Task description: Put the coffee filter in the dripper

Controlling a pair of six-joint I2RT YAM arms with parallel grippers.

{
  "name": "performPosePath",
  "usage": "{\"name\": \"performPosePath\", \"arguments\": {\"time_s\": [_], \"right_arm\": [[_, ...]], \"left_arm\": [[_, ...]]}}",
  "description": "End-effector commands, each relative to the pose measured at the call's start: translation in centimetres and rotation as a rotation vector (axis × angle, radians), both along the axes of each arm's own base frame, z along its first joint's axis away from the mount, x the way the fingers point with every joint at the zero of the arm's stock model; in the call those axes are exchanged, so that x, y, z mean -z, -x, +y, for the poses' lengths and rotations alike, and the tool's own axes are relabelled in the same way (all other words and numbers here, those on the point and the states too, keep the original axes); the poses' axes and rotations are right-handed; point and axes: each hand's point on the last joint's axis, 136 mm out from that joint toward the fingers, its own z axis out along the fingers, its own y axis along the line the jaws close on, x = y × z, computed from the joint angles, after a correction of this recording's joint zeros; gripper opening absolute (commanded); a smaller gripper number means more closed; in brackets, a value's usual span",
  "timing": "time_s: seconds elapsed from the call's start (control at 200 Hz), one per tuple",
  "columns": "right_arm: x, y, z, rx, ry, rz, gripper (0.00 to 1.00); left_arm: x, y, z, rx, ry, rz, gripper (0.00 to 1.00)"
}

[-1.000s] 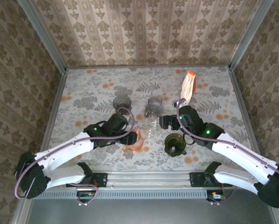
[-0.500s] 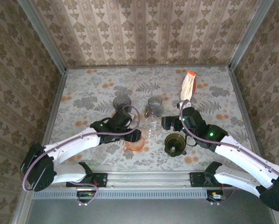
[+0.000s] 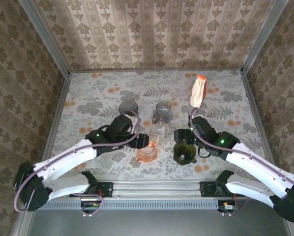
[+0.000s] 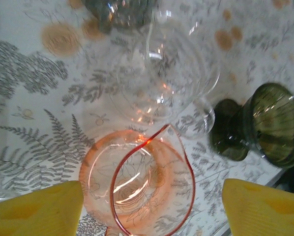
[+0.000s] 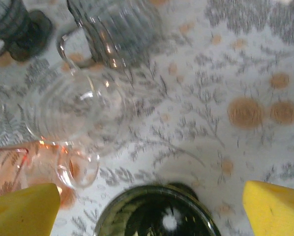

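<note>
Patterned wallpaper walls (image 3: 152,34) are set on three sides of the table (image 3: 88,98), which is covered in a pale floral-print cloth. White left arm (image 3: 68,157) is reached in from the near left corner, and white right arm (image 3: 255,160) from the near right corner. Both are ended near the table's middle.

White paper coffee filter with an orange end (image 3: 198,92) is laid flat toward the far right corner. It is well apart from both grippers and outside every dripper.

Clear ribbed glass vessel (image 3: 160,132) is placed at the table's centre, between the two grippers. Dark green ribbed glass dripper (image 3: 185,152) is stood mouth up toward the near edge, right of centre. Pink transparent glass dripper (image 3: 147,153) is placed toward the near edge, just left of the green dripper and just beside the clear vessel. Contact between those two cannot be told. Grey glass mug-shaped dripper with a handle (image 3: 162,112) is set just behind the clear vessel. Grey glass footed cup (image 3: 129,108) is set left of it.

Left gripper (image 3: 142,140) is held over the pink dripper with yellow fingers (image 4: 36,211) spread wide. Nothing is gripped, and the pink dripper is seen between them in left wrist view. Right gripper (image 3: 183,136) is held over the green dripper's far rim with yellow fingers (image 5: 277,209) spread wide. Nothing is gripped.
</note>
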Motion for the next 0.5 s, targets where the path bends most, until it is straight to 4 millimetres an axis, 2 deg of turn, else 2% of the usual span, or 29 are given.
{"name": "performPosePath", "arguments": {"time_s": [0.0,0.13,0.24,0.365,0.495], "right_arm": [[2.7,3.4,-1.4,0.036,0.017,0.158,0.96],[3.3,4.9,-2.1,0.070,-0.011,0.183,0.97],[4.5,6.2,-1.9,0.088,-0.048,0.250,0.97],[5.5,7.1,-2.5,0.123,-0.033,0.284,0.97],[6.1,7.8,-1.5,0.101,-0.071,0.326,0.97]], "left_arm": [[-0.7,-0.3,1.4,-0.054,0.023,-0.011,0.79],[-1.1,-0.6,2.2,-0.087,0.051,-0.032,0.79],[-0.8,-0.7,2.6,-0.091,0.065,-0.010,0.79],[-0.4,-0.6,2.9,-0.092,0.070,0.002,0.79],[0.2,-0.5,3.3,-0.102,0.078,0.010,0.79]]}}
